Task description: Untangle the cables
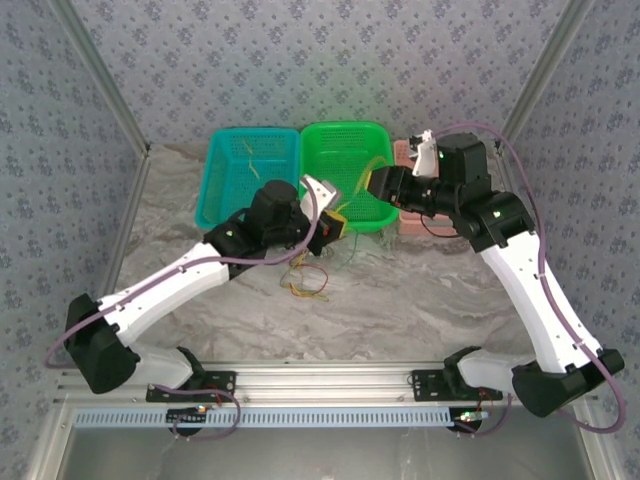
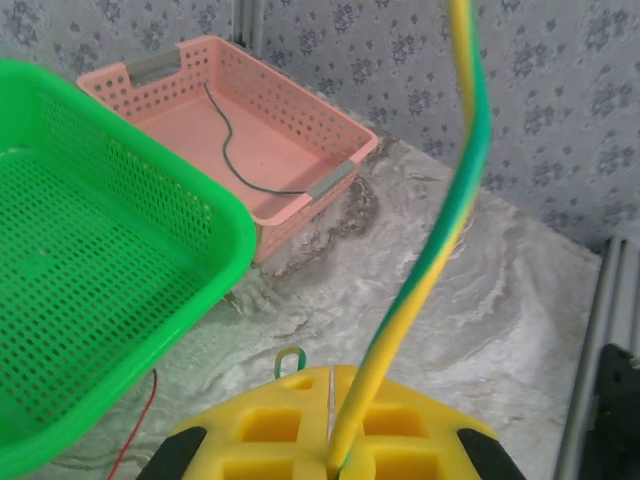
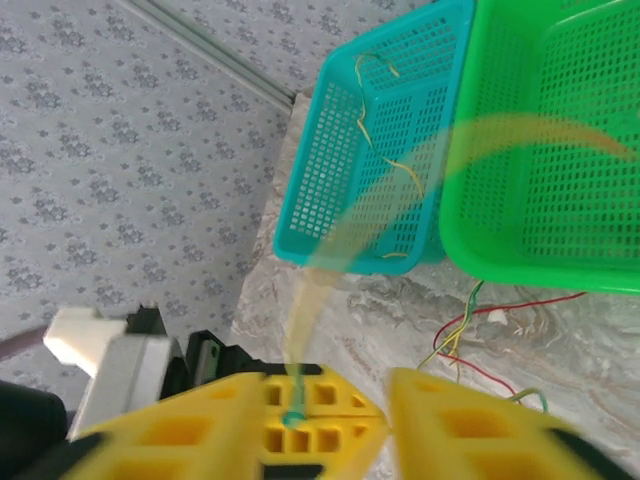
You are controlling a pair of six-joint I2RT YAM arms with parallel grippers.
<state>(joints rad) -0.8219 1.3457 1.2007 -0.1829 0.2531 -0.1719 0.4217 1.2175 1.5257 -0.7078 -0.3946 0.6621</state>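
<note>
left tool (image 2: 330,400) is pinching the yellow-green cable (image 2: 440,240) between closed pads, and the cable is arcing up by the green basket (image 1: 345,126), centre of the top view. right tool (image 3: 386,405) is sitting partly open; grip unclear. loose cables (image 1: 306,280) are lying on the table (image 1: 420,290) just below the left tool.

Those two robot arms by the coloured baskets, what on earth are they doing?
They are sorting out a tangle of thin cables. The left gripper is clamped on a yellow-green cable, which rises from its fingers beside the green basket. The right gripper is close by; whether it grips anything is unclear. More loose cables lie on the table, while a yellow cable sits in the teal basket and a dark cable in the pink basket.
</note>
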